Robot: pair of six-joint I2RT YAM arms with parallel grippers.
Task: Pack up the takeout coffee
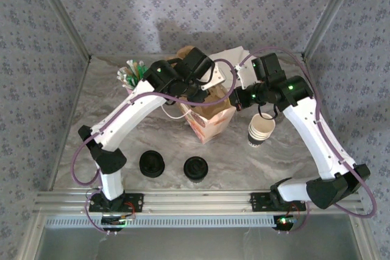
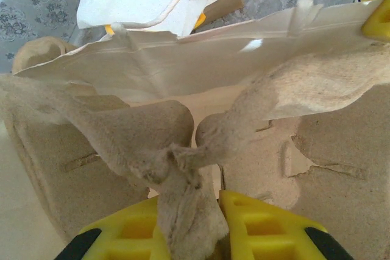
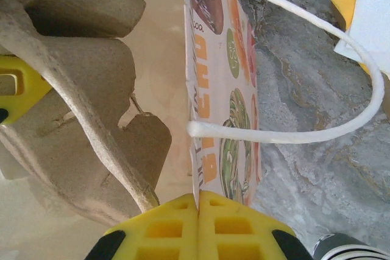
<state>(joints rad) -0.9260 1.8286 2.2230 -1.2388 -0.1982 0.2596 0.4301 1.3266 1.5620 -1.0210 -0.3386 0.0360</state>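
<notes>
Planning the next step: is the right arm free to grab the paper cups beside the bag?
Probably not yet: the right fingers are shut on the bag. Once released, the cups stand close by, nothing between.

text | paper bag wall: orange block letters among printed pictures, seen edge-on, too skewed for me to read

Colours, bag and table.
Bag white, printed orange, green, red; handle white cord. Pulp carrier tan, speckled. Table grey marbled. Lids black. Cup stack pale. Backdrop grey-lilac floral.
</notes>
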